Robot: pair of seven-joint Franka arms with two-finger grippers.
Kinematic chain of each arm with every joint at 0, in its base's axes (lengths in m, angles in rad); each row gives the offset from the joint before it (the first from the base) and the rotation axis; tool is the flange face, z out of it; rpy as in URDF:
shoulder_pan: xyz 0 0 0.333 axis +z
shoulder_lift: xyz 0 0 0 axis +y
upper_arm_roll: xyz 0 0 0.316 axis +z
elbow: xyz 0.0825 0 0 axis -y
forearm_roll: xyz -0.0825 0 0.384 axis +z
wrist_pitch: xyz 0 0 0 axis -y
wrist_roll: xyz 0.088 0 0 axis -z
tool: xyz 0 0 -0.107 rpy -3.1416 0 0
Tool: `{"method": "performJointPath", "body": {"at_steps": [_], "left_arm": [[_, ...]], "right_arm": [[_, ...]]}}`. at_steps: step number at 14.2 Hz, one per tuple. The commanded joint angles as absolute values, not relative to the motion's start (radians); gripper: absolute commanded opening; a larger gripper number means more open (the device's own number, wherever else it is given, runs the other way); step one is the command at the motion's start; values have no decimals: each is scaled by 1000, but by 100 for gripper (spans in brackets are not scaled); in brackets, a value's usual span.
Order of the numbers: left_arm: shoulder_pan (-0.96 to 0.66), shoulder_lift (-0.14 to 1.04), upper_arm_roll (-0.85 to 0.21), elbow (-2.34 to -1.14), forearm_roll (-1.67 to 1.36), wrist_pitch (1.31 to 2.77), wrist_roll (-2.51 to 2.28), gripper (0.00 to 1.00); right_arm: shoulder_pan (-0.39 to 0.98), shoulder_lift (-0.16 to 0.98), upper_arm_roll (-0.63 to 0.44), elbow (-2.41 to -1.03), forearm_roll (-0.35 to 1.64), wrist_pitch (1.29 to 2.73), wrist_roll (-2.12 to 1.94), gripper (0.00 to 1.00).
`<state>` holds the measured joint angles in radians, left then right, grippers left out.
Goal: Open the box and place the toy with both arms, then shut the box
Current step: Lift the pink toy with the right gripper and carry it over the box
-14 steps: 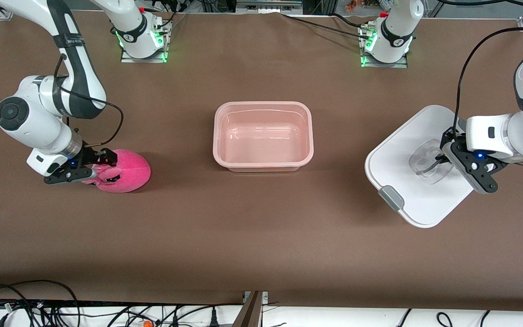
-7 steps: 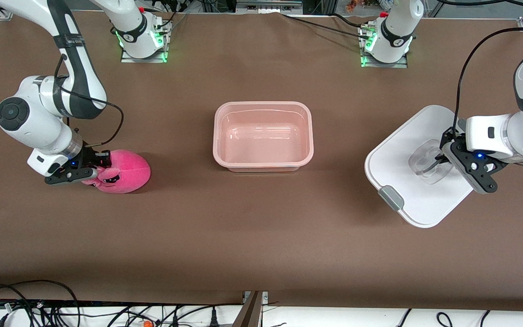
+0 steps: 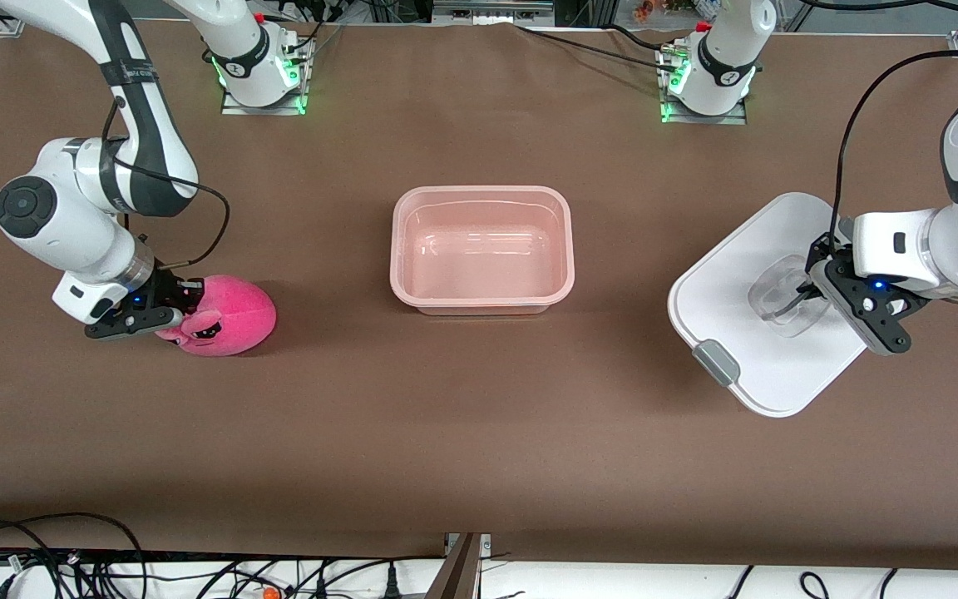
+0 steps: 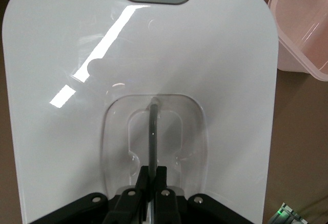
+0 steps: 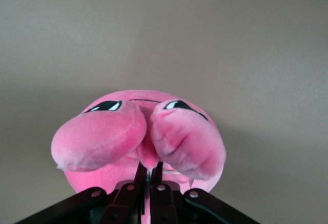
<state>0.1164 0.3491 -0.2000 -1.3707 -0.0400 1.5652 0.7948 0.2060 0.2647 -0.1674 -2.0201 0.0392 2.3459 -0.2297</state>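
Toy (image 3: 225,316) sits on table (image 3: 479,466) toward right arm's end, well apart from open box (image 3: 481,249). Right gripper (image 3: 170,309) pinches plush between its two lobes; soft, light, likely to sag. Left gripper (image 3: 803,298) clamps clear handle (image 4: 154,137) of lid (image 3: 745,366); rigid, smooth, possibly slippery.

The box (image 3: 481,249), a pale-pink translucent tub with rounded corners, stands open and empty mid-counter, its flat white lid (image 3: 758,304) held up skewed toward the left arm's end, one grey clip (image 3: 715,363) at its nearer edge. The lid's clear recessed handle (image 4: 154,142) is pinched by the left gripper (image 4: 152,175). The toy (image 3: 225,316), a round bright-pink plush with half-lidded eyes, sits toward the right arm's end, pinched by the right gripper (image 5: 148,175).
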Motion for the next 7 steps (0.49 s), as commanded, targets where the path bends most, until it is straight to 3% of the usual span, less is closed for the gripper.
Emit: {"method": "performJointPath", "body": {"at_steps": [1,7], "left_arm": [[127,347,-207,-1362,-67,1549,819,0],[127,347,-207,-1362,-67,1549,819,0]], "right_arm": [[209,226,-135,-1990,46,2284,-270,0],[219,227,-60,-1761,37,1978,-351,0]]}}
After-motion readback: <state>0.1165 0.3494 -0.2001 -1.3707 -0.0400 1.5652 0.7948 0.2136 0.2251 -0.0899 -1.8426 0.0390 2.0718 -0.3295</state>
